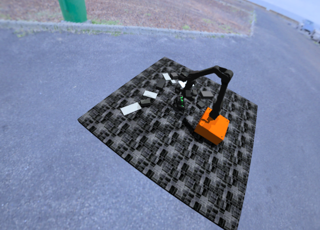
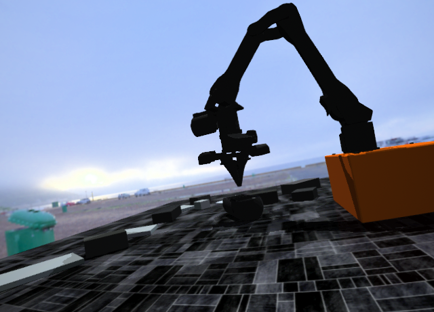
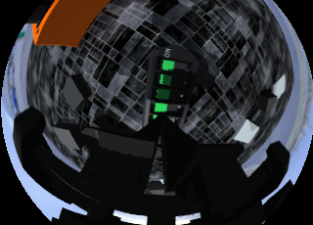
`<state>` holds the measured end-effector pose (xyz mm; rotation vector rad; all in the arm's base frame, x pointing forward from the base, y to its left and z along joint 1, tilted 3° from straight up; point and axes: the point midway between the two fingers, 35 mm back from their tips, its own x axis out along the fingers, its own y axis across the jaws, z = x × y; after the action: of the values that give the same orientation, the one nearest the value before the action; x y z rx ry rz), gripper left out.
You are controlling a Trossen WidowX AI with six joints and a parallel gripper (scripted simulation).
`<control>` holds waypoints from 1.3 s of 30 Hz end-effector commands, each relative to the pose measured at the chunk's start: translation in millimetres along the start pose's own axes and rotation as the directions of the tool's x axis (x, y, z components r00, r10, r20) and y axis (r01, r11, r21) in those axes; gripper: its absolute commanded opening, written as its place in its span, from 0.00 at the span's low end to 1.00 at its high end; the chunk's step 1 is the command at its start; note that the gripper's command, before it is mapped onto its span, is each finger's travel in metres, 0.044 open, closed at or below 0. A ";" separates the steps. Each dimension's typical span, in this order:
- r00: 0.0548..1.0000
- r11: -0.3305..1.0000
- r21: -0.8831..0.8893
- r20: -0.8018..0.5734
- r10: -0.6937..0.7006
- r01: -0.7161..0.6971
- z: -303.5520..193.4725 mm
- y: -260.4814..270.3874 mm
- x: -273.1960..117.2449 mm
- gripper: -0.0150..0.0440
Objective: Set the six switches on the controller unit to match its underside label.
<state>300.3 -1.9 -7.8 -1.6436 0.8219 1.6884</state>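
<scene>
Dark grey controller unit with rounded ends (image 1: pixel 180 102) (image 2: pixel 243 207) (image 3: pixel 169 95) was sitting on black-grey patterned counter (image 1: pixel 165 150) (image 2: pixel 210 266) (image 3: pixel 117 54), green switch ends facing up, some brighter, some darker. Black pointed jaws (image 1: pixel 183 94) (image 2: pixel 239 185) were closed, empty, above unit.

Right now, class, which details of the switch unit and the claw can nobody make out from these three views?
- Underside label of the controller unit: hidden in every view, since the unit sits on its base.
- Far-end switches: in the wrist view, the claw covers them.
- Switch numbers: too small and blurred in the wrist view.
- Rocker faces: lost in the exterior view's low, dark angle.
</scene>
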 end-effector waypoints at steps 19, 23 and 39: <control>1.000 1.000 -0.004 0.002 0.011 -0.011 0.1 2.9 35.0 0.25; 1.000 1.000 -0.004 0.002 0.011 -0.011 0.2 2.9 35.6 0.25; 1.000 1.000 -0.004 0.002 0.010 -0.010 -0.3 2.0 -6.8 0.25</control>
<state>291.9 -2.7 -29.7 -1.6154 0.8439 1.7269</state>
